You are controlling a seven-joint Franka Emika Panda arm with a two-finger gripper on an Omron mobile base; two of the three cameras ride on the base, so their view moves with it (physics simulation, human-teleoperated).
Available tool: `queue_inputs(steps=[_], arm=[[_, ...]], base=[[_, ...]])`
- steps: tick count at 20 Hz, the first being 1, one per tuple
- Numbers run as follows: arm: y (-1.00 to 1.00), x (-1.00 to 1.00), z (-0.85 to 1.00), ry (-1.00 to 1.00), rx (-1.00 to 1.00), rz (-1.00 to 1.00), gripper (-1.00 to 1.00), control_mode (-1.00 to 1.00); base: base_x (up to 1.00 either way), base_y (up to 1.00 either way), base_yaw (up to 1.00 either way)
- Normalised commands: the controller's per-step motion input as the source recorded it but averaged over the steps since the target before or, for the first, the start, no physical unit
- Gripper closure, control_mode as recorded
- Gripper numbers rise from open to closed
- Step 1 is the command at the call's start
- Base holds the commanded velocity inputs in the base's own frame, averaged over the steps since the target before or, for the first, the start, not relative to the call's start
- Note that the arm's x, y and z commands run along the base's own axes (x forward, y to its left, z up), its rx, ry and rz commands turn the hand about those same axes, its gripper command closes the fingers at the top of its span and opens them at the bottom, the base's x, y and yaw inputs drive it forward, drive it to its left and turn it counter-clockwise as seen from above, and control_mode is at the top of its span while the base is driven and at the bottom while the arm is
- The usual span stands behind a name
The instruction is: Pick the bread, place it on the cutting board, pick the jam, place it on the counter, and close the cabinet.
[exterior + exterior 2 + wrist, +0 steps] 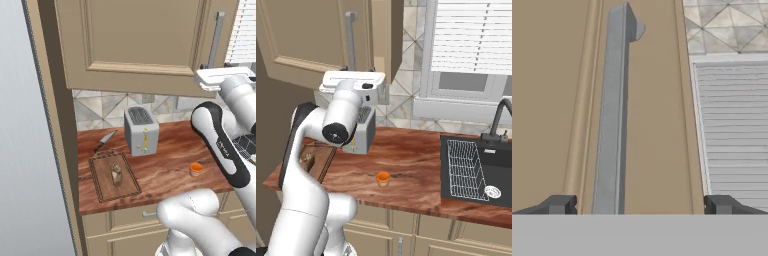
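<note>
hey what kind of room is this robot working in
A home kitchen, rendered in simulation. A toaster stands on the wood counter, a sink with a faucet sits under a window, and a wall cabinet hangs above.

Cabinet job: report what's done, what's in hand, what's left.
Done: the bread lies on the cutting board, and the jam stands on the counter. In hand: the gripper, jaws open, is at the cabinet door's silver handle. Left: closing that door; whether it is fully shut I cannot tell.
</note>
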Motion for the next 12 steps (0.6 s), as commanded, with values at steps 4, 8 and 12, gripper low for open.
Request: queue_inputs(steps=[4, 8, 12], arm=[[0.14, 0.46, -0.04, 0.00, 0.00, 0.00, -1.00, -1.00], [0.13, 0.44, -0.05, 0.00, 0.00, 0.00, -1.00, -1.00], [0.15, 0.43, -0.07, 0.00, 0.00, 0.00, -1.00, -1.00]], base=[[0.00, 0.00, 0.00], [0.00, 0.00, 0.00], [0.00, 0.00, 0.00]])
